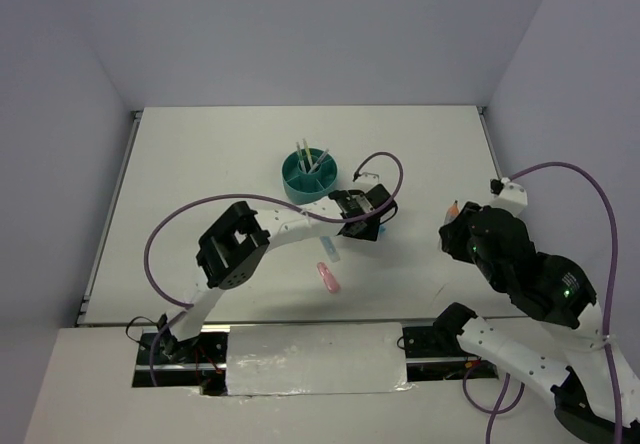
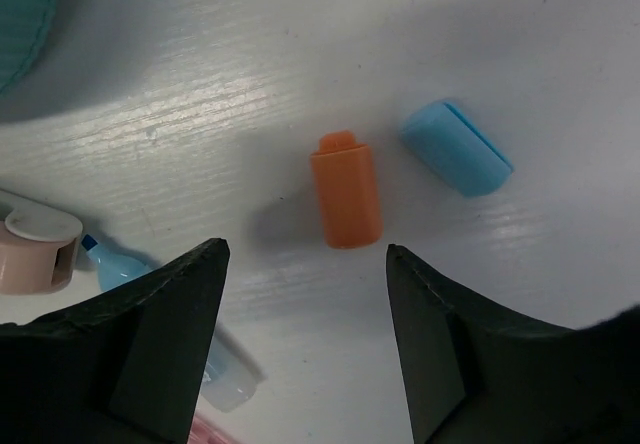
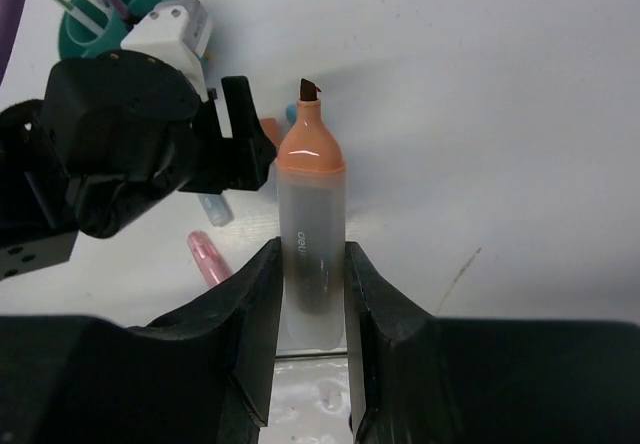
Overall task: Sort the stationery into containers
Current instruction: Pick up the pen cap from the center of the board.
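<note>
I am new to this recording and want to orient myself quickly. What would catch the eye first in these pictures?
The right gripper is shut on an uncapped orange highlighter, its tip pointing away from the wrist camera. The left gripper hangs open over an orange cap lying beside a blue cap. Just beyond it, the round teal organizer has thin pens standing in it.
</note>
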`<state>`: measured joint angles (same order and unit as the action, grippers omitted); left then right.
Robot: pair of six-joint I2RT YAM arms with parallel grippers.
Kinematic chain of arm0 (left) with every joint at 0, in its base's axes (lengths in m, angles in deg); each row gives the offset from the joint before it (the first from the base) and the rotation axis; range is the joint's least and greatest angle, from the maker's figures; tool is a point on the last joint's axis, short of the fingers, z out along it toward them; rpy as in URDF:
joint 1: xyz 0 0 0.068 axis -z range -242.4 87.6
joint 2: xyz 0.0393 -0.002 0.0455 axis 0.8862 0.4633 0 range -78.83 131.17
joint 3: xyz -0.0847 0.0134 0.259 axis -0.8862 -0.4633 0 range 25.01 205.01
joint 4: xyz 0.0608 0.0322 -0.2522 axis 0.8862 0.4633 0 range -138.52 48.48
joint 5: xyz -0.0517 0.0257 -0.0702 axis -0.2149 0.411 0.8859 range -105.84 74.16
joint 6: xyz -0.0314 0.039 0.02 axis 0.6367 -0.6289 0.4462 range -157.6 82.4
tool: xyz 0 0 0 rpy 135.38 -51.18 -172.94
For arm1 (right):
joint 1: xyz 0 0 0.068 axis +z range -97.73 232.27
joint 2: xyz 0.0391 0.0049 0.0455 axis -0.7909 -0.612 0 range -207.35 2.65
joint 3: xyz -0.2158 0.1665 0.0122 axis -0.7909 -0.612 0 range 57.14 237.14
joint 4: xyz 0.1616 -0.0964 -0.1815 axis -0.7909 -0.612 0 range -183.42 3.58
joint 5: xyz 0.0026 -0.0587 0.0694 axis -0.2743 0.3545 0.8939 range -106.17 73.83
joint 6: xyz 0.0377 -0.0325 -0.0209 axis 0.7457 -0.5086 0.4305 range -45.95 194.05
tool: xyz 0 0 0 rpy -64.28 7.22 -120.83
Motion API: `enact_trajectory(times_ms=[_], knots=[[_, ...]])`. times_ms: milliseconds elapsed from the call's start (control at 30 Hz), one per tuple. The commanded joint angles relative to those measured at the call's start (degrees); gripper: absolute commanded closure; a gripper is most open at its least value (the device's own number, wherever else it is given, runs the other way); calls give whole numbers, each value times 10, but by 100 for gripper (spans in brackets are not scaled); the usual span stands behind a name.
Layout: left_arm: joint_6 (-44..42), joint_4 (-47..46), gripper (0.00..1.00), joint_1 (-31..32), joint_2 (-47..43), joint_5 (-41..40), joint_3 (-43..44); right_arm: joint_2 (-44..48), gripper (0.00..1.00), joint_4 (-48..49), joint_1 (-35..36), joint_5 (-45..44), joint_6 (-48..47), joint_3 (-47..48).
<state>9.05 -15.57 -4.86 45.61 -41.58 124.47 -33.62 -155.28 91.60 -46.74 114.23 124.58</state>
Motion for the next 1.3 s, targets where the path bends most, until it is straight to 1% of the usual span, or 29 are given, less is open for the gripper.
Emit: enact_trajectory(times_ms=[0, 67, 100, 133, 333, 400, 500, 533, 567, 667, 700, 733, 867, 900, 933, 1000, 1033, 1067, 1100, 1133, 1167, 1200, 1233, 1267], knots=[[-16, -4, 24, -7, 3, 19, 30, 6, 100, -33, -2, -10, -18, 1], [-15, -3, 25, -10, 20, 23, 35, 8, 100, -35, -2, -11, -25, -1], [-17, -5, 28, -13, 26, 28, 39, 9, 100, -31, -2, -6, -32, -1], [-17, -7, 30, -15, 36, 30, 40, 11, 100, -28, -1, -1, -34, 1], [-31, -19, 32, -19, 54, 31, 42, 28, 100, 0, -2, 34, -55, -1], [-33, -19, 35, -21, 56, 36, 40, 27, 100, 0, -1, 38, -57, -1], [-51, -36, 36, -23, 53, 37, 24, 28, 100, 0, -1, 45, -62, 4], [-73, -58, 38, -23, 49, 43, 18, 30, 100, 3, -1, 48, -63, 8], [-85, -63, 41, -23, 47, 50, 12, 32, 100, 4, -1, 52, -65, 9], [-147, -95, 59, -23, 20, 70, -22, 41, 100, 17, -2, 70, -76, 11], [-185, -101, 71, -23, -1, 81, -48, 42, 100, 25, -1, 81, -81, 12], [-202, -104, 79, -23, -13, 82, -58, 44, 100, 29, -2, 87, -84, 13], [-294, -119, 100, -24, -83, 115, -131, 45, 100, 43, -2, 105, -93, 18], [-322, -124, 100, -24, -100, 122, -143, 44, 100, 47, -1, 106, -97, 19], [-335, -126, 100, -24, -138, 134, -154, 43, 100, 48, -1, 107, -98, 21], [-367, -135, 100, -24, -181, 162, -198, 37, 100, 51, -1, 110, -102, 23], [-398, -145, 100, -23, -228, 184, -239, 33, 100, 51, -2, 116, -108, 28], [-416, -152, 100, -23, -253, 200, -264, 33, 100, 52, -1, 120, -108, 30], [-450, -168, 100, -18, -302, 211, -292, 31, 100, 51, -1, 124, -115, 35], [-465, -177, 100, -4, -323, 188, -334, 30, 100, 54, -1, 132, -120, 36], [-496, -183, 100, 12, -339, 188, -346, 30, 100, 58, 0, 134, -132, 36], [-532, -179, 100, 31, -357, 205, -353, 30, 100, 66, 0, 136, -138, 38], [-537, -141, 100, 31, -359, 231, -355, 30, 100, 69, -1, 136, -143, 40], [-539, -116, 100, 29, -359, 234, -345, 28, 100, 70, -1, 140, -154, 43]])
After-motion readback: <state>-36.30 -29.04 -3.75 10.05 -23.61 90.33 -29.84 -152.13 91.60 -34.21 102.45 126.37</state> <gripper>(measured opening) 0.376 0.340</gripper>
